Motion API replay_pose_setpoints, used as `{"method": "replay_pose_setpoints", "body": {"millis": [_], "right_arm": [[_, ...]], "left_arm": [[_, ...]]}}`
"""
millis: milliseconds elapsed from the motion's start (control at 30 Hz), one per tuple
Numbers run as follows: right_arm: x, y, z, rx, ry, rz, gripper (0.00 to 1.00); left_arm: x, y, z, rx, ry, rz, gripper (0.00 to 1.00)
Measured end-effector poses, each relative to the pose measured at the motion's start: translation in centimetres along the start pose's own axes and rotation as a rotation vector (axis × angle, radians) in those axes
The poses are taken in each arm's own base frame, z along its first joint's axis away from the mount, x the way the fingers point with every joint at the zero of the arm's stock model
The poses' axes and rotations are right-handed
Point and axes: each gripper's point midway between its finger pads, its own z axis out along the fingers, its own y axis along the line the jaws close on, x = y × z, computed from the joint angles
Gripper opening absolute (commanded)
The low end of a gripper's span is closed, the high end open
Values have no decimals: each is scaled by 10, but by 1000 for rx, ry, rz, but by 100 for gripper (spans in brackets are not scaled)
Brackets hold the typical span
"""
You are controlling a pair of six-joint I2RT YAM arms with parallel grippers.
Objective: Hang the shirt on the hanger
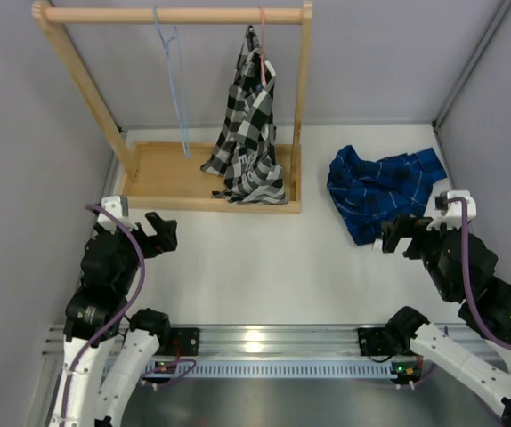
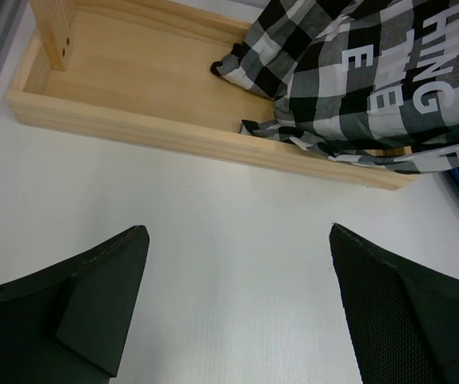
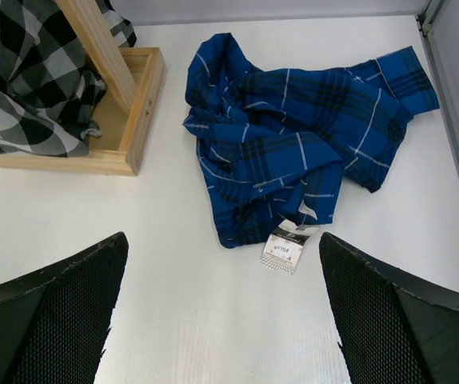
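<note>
Right of the pale wooden garment rack, the crumpled dark blue button-up shirt with thin light-blue plaid lines lies heaped on the white tabletop, just beside the rack's tray base. A white paper tag sticks out at the edge of the heap nearest the grippers; its print is too small to read. The thin light-blue wire hanger hangs by its hook towards the left end of the rack's top rail. Towards the right end, a thin pink-red hanger carries a black-and-white checked shirt, whose white block letters, partly folded, read "HING", "THE" and "E". The left gripper sits in front of the rack's left end, the right gripper off the rack's right end, beside the blue shirt. Both have their fingers spread wide over the tabletop.
</note>
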Motion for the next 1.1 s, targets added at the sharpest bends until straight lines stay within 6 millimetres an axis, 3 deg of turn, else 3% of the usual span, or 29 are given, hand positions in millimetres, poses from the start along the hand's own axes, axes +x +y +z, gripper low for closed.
{"method": "replay_pose_setpoints", "body": {"millis": [267,400,567,700,800,967,1067,1100], "right_arm": [[5,1,3,0,13,-14,99],[18,14,18,-26,62,-54,100],[48,26,62,51,199,-187,99],[86,28,109,147,386,-368,99],[102,10,139,212,474,-417,99],[107,-32,178,339,541,-415,99],[120,-42,200,378,570,-415,93],[127,-43,206,380,582,-418,87]], "left_arm": [[4,-4,0,23,5,-12,98],[4,-5,0,31,0,-15,98],[4,-8,0,50,4,-15,98],[6,-10,0,61,8,-15,98],[7,-12,1,72,13,-15,98],[9,-12,1,76,18,-14,98],[9,-14,1,84,19,-14,98],[9,-14,1,88,20,-14,98]]}}
